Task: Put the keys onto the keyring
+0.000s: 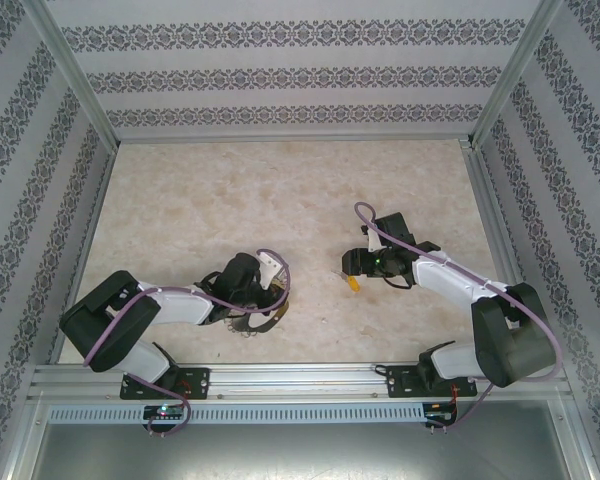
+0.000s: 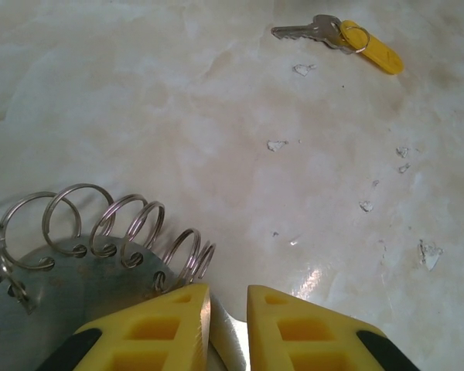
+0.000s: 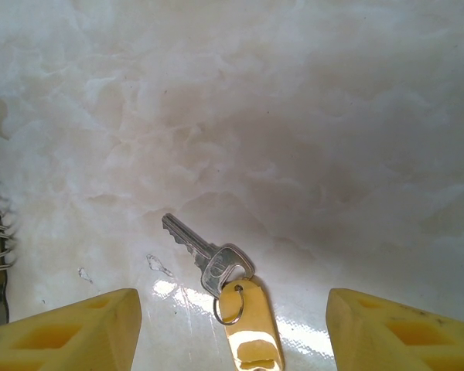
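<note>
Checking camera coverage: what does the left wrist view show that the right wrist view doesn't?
Left wrist: the left gripper, jaws slightly open around the keyring at its metal edge. Right wrist: the right gripper, jaws wide open on either side of the key. Both: the key with its yellow tag lying flat on the marbled table, and some of the keyring's wire loops.

No readable text, label, brand, number or sign on anything. Key (image 3: 205, 253): head too blurred to tell any stamp. Yellow tag (image 3: 251, 340) on key: plain face (glare across part of it). Keyring (image 2: 77, 290): bare grey metal, no lettering made out. Wallpaper (image 1: 280, 75): repeating floral ornament bands, not script.
</note>
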You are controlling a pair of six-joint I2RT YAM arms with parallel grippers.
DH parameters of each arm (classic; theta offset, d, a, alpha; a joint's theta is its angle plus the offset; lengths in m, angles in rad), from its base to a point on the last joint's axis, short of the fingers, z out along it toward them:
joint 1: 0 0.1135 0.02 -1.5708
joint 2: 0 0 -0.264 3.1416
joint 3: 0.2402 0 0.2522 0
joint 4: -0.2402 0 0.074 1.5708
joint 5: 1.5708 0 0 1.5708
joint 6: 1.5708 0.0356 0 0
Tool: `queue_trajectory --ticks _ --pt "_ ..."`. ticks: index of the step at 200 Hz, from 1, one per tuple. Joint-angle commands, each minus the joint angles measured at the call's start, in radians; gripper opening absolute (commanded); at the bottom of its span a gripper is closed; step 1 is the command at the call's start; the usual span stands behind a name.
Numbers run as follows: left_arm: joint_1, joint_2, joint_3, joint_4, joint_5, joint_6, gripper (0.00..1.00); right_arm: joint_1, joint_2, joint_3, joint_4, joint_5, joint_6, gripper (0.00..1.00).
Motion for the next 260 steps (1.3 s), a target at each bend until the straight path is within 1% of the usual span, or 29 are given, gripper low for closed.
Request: queue_trajectory --ticks 1,56,80,105,150,187,214,216,219,220,222,223,235,247,260 --pt "-0.015 0.021 0.022 0.036 -0.003 0.021 0.20 -0.010 0.005 0.017 0.012 -0.003 -0.002 0.65" --pt "-0.015 0.050 0.030 0.050 -0.002 0.025 0.09 -0.012 -0.001 0.013 0.008 -0.001 -0.002 0.65" --pt "-0.016 0.047 0.031 0.048 -0.006 0.028 0.00 -0.013 -0.004 0.013 0.004 0.000 -0.003 0.65" --pt "-0.015 0.016 0.039 0.012 -0.001 0.042 0.00 -0.012 -0.006 0.016 -0.002 -0.001 -0.007 0.65" --pt "-0.015 -0.064 0.078 -0.120 0.028 0.078 0.00 -0.014 0.007 0.034 -0.039 0.023 -0.024 0.64" --pt "-0.015 -0.117 0.072 -0.139 0.038 0.087 0.00 -0.013 0.039 0.053 -0.062 0.026 -0.033 0.64" --pt "-0.015 -0.127 0.073 -0.168 0.045 0.105 0.00 -0.010 0.042 0.059 -0.064 0.026 -0.032 0.64" --pt "-0.015 -0.127 0.072 -0.169 0.044 0.106 0.01 -0.010 0.042 0.059 -0.063 0.026 -0.032 0.64" --pt "-0.015 -0.125 0.073 -0.171 0.043 0.108 0.07 -0.011 0.041 0.060 -0.064 0.026 -0.031 0.64" --pt "-0.015 -0.123 0.072 -0.172 0.042 0.108 0.07 -0.011 0.042 0.060 -0.064 0.026 -0.031 0.64" --pt "-0.015 -0.121 0.071 -0.173 0.042 0.109 0.12 -0.010 0.042 0.061 -0.063 0.026 -0.031 0.64" --pt "-0.015 -0.121 0.071 -0.173 0.041 0.109 0.12 -0.010 0.041 0.061 -0.064 0.026 -0.031 0.64" --pt "-0.015 -0.112 0.066 -0.173 0.040 0.113 0.25 -0.008 0.043 0.065 -0.064 0.025 -0.030 0.64" --pt "-0.015 -0.103 0.056 -0.165 0.034 0.115 0.31 -0.007 0.043 0.067 -0.066 0.024 -0.028 0.64" --pt "-0.016 -0.100 0.043 -0.156 0.030 0.122 0.33 -0.006 0.042 0.067 -0.063 0.023 -0.026 0.64"
